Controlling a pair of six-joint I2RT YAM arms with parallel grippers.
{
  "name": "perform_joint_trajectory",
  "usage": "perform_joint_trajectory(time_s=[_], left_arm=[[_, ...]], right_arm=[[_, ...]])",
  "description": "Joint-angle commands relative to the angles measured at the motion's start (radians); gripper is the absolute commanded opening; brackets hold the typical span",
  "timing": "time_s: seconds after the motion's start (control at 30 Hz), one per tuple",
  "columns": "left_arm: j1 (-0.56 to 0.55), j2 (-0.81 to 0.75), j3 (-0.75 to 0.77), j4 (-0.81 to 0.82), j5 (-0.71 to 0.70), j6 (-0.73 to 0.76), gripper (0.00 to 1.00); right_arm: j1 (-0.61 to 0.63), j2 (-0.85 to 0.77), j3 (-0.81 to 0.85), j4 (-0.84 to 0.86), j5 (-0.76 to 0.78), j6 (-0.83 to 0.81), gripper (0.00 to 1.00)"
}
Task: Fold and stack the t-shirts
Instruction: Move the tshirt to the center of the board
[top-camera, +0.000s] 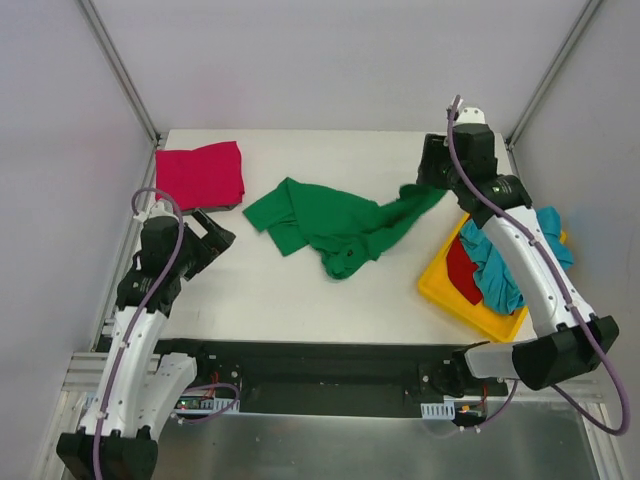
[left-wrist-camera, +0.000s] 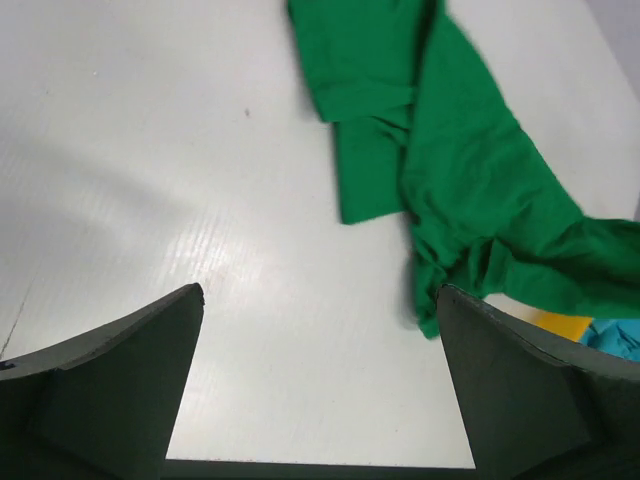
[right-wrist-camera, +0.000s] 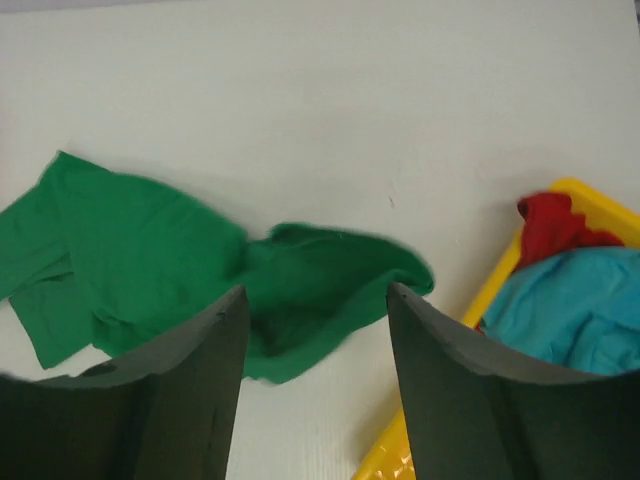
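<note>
A bright green t-shirt (top-camera: 330, 225) lies crumpled and stretched out across the middle of the table, also seen in the left wrist view (left-wrist-camera: 450, 170) and the right wrist view (right-wrist-camera: 130, 260). A magenta-pink t-shirt (top-camera: 200, 175) lies folded at the back left. A teal-blue t-shirt (top-camera: 505, 265) and a red t-shirt (top-camera: 462, 272) lie bunched in the yellow bin (top-camera: 440, 285). My right gripper (top-camera: 432, 175) hovers over the green shirt's right end, jaws apart (right-wrist-camera: 317, 290), and the cloth lies loose below them. My left gripper (top-camera: 210, 240) stands wide open (left-wrist-camera: 320, 292) over bare table, left of the green shirt.
The yellow bin (right-wrist-camera: 490, 290) stands at the table's right front edge, under the right arm. Its corner shows past the green cloth in the left wrist view (left-wrist-camera: 560, 322). Frame posts stand at the table's back corners.
</note>
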Motion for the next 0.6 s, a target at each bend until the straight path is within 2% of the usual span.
perform_joint_trajectory(time_s=[0.0, 0.07, 0.1, 0.23, 0.37, 0.57], left_arm=[[-0.002, 0.154, -0.009, 0.006, -0.047, -0.052, 0.99], [-0.002, 0.236, 0.004, 0.049, -0.018, -0.065, 0.99], [-0.002, 0.277, 0.007, 0.085, 0.014, -0.062, 0.99], [-0.002, 0.443, 0.048, 0.226, 0.114, -0.055, 0.98], [-0.002, 0.619, 0.128, 0.273, 0.156, -0.043, 0.98], [-0.018, 0.866, 0.257, 0.351, 0.181, -0.035, 0.93]], right_arm=[[-0.039, 0.047, 0.001, -0.092, 0.049, -0.045, 0.71], [-0.036, 0.081, 0.015, -0.108, 0.05, -0.104, 0.82], [-0.034, 0.092, 0.01, -0.106, 0.034, -0.128, 0.83], [0.021, 0.126, -0.062, -0.024, -0.12, -0.183, 0.83], [0.18, 0.184, -0.135, 0.052, -0.246, -0.227, 0.83], [0.346, 0.287, -0.194, 0.073, -0.283, -0.11, 0.8]])
